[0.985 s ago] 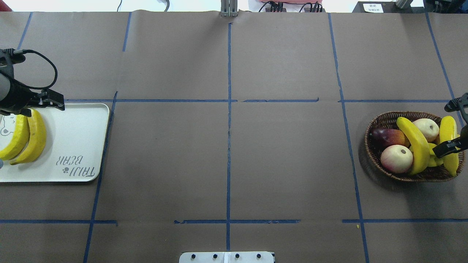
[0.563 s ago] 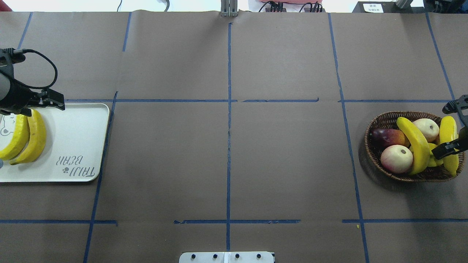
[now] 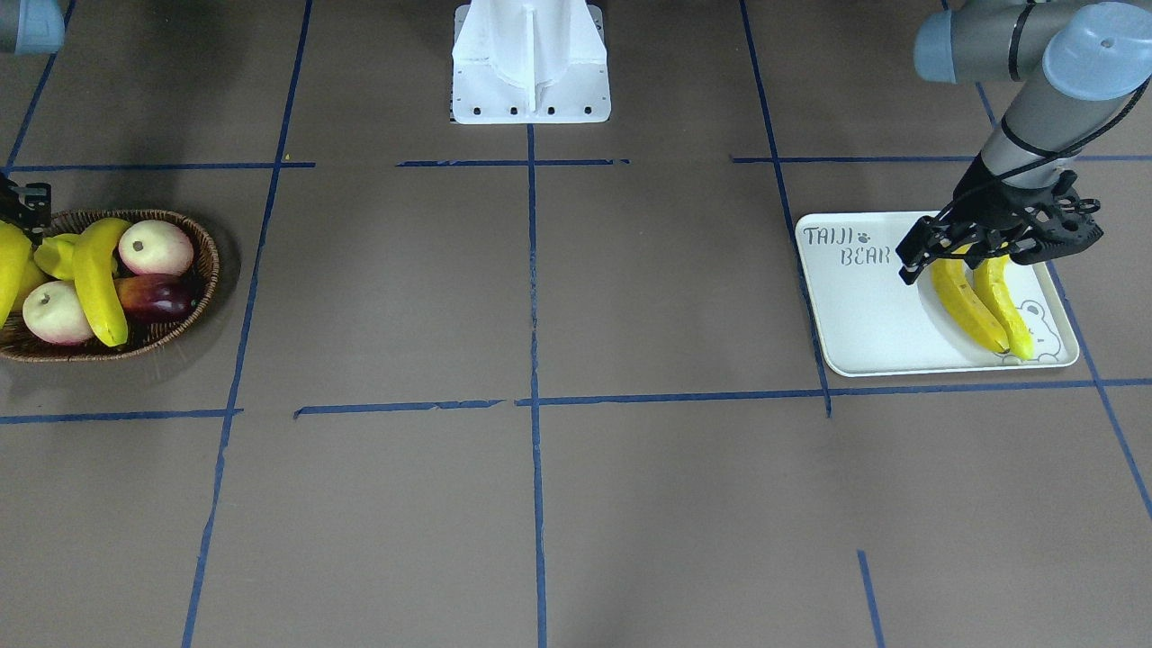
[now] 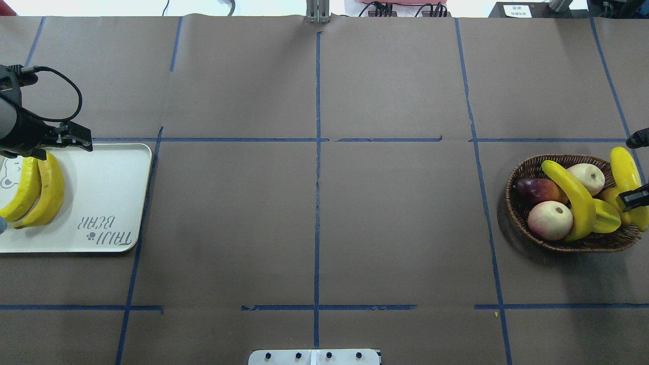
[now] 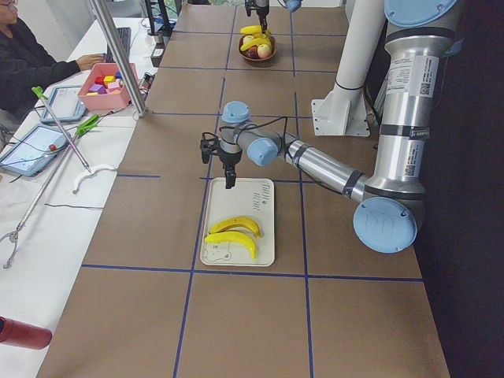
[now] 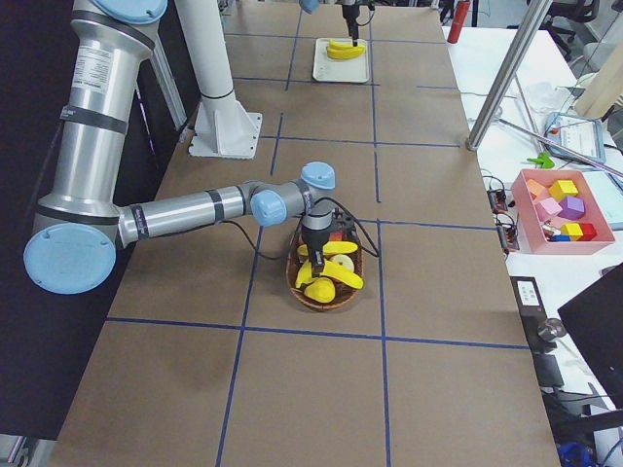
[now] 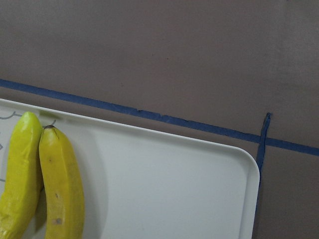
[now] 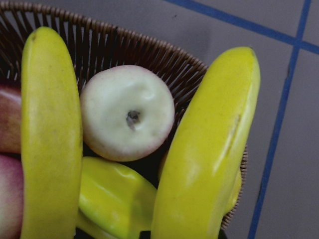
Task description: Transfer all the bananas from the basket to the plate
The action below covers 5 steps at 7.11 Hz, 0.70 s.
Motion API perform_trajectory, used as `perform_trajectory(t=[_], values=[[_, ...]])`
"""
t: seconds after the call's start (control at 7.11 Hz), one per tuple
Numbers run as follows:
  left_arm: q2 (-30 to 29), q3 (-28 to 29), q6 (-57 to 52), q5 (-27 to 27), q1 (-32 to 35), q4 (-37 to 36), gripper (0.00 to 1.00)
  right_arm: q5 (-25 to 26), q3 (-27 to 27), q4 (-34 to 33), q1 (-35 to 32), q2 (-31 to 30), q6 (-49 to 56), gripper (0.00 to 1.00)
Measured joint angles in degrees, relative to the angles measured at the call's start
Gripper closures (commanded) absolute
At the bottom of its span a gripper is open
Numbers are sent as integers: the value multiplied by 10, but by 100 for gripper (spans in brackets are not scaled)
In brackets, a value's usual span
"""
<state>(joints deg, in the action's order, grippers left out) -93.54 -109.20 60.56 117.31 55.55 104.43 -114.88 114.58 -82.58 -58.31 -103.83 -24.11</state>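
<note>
Right end effector (image 4: 634, 196) is clamping a banana (image 4: 624, 167), basket (image 4: 517, 213) just beneath; left end effector (image 3: 981, 247) is hanging spread apart, plate (image 3: 864, 315) below.

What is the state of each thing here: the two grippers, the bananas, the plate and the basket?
left gripper: open, above the plate.
right gripper: shut on the gripped banana.
gripped banana: held at the rim of the basket.
basket banana: lying across the other fruit.
plate bananas: two, lying side by side.

Left arm (image 3: 1026, 117) stretched out to the left, wrist pointing down, left gripper (image 3: 981, 245) spread wide and empty, right arm (image 6: 195, 206) reaching low to the right, right gripper (image 4: 636, 196) clamped on a banana (image 4: 624, 170)
</note>
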Motion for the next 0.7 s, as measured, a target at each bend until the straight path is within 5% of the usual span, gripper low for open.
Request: perform_trajectory(t=[0.28,0.7], values=[[-1,0,0,0,0,0,0,-9,56,0,-61,-27,17,100],[-24,-5,38,2,-1,1,0,-154,87,2,-105,30,-3,99]])
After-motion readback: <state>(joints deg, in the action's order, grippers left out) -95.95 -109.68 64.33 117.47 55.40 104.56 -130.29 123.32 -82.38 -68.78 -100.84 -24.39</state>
